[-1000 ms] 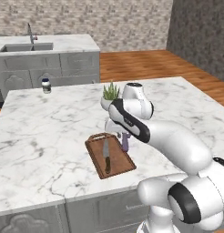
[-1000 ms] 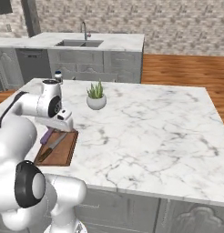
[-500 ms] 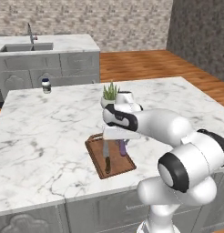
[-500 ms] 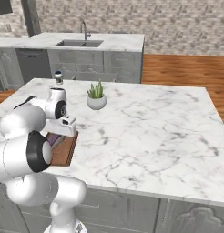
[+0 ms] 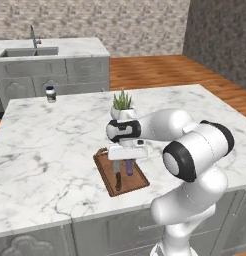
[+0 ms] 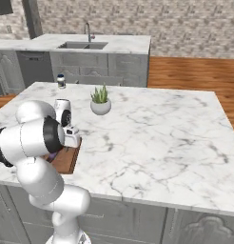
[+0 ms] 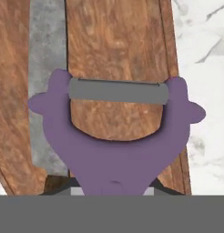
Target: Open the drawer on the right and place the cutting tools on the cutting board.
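Swung round and lowered since a second ago, my jaws (image 5: pixel 128 161) clench the purple Y-headed peeler (image 7: pixel 116 136) just above the reddish-brown wooden cutting board (image 7: pixel 116 43); released now, it might land across the grey-bladed knife (image 7: pixel 46 82) alongside.

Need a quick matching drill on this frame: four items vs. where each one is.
Things:
1. peeler
2. knife
3. potted plant
4. small jar

Places:
A. far left corner of the island
B. lying flat on the cutting board
C. held in the gripper above the board
D. standing on the marble behind the board

Pairs: 1-C, 2-B, 3-D, 4-A
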Motion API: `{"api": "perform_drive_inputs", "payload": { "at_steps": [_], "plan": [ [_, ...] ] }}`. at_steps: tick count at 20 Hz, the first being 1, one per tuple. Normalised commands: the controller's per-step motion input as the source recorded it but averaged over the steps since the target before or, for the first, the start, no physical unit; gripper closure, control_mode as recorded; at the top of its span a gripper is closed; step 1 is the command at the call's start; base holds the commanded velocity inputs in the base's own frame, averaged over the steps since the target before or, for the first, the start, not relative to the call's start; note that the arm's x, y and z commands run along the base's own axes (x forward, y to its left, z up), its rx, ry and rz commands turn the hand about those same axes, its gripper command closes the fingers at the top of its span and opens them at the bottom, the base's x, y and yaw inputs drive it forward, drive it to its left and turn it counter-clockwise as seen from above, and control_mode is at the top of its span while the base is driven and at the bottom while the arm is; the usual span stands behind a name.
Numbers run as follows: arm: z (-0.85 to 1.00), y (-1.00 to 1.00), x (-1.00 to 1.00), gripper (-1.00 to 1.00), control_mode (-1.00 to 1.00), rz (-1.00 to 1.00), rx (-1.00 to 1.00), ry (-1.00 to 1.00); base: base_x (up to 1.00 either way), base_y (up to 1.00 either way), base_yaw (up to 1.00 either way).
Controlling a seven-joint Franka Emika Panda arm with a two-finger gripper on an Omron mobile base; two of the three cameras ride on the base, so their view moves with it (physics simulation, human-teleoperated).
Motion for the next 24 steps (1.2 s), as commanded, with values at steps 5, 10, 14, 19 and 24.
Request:
{"api": "perform_drive_inputs", "payload": {
  "at_steps": [5,10,14,19,24],
  "plan": [
    [-0.30,0.00,0.00,1.00,-1.00,0.03,0.00,0.01,0.00,0.00,0.00],
    [-0.23,0.00,0.00,1.00,-1.00,0.03,0.00,0.00,0.00,0.00,0.00],
    [-0.04,0.00,-0.15,1.00,-1.00,0.00,0.00,-0.01,0.00,0.00,0.00],
    [0.10,0.00,-0.01,1.00,-1.00,0.00,0.00,-0.03,0.00,0.00,0.00],
    [0.08,0.00,-0.05,1.00,-1.00,0.00,0.00,-0.04,0.00,0.00,0.00]
  ]
}}
